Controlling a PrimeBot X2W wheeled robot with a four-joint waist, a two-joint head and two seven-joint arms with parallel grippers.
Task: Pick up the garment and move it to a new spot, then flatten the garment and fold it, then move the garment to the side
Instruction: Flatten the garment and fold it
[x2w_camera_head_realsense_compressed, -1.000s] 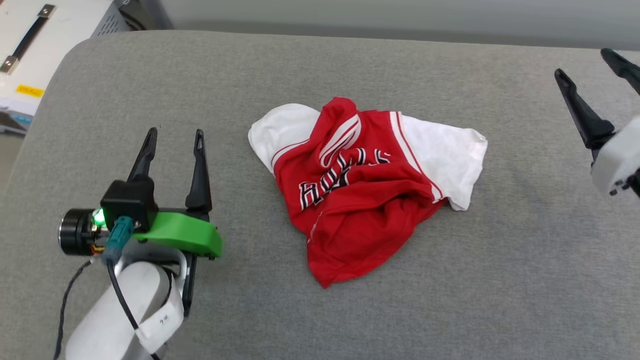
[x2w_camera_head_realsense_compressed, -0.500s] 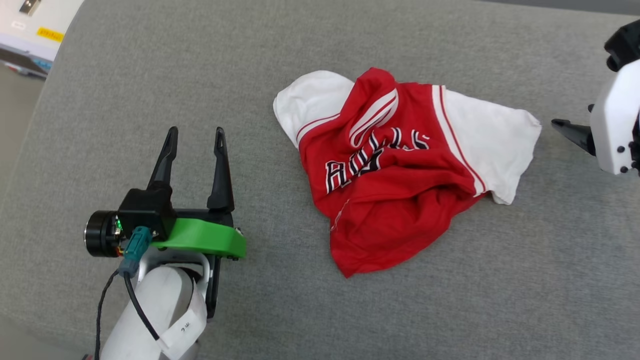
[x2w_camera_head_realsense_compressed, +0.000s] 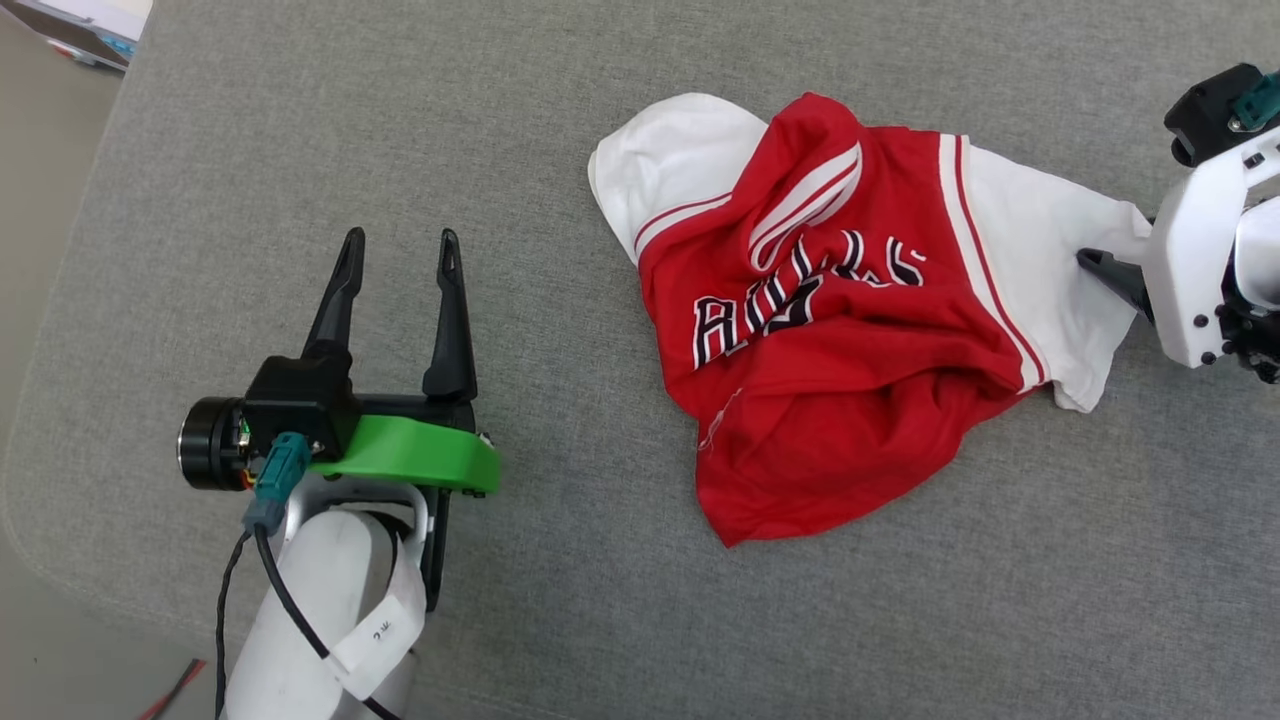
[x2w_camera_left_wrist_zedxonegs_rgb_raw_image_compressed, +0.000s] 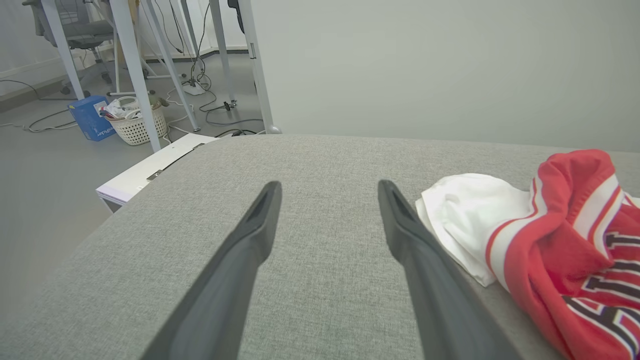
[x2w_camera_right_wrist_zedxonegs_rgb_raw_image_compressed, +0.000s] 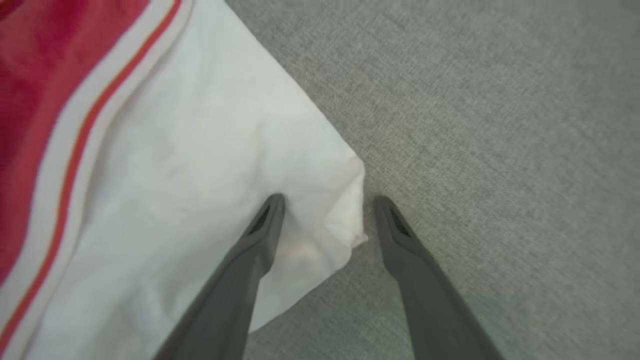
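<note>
Down from its raised place at the far right, the right claw (x2w_camera_right_wrist_zedxonegs_rgb_raw_image_compressed: 327, 200) has dropped to the outer corner of the crumpled red jersey-style T-shirt (x2w_camera_head_realsense_compressed: 830, 330) with white sleeves and black lettering. The head camera has also tipped lower and nearer, so the shirt's shift across that view is no real move. The shirt lies bunched, lettering up, in the middle of the grey fabric-covered surface (x2w_camera_head_realsense_compressed: 300, 150).

The right claw's 2 fingers stand apart and straddle the hem of the white sleeve (x2w_camera_right_wrist_zedxonegs_rgb_raw_image_compressed: 225, 150): 1 presses into the cloth, the other rests on bare fabric just beside the edge. Nothing is gripped yet. The left claw (x2w_camera_head_realsense_compressed: 400, 240) is likewise spread and empty, holding its place well to the shirt's left.

I judge the pick-up is about to begin. Closing now should pinch that sleeve corner, though a thin hem could slip out.
</note>
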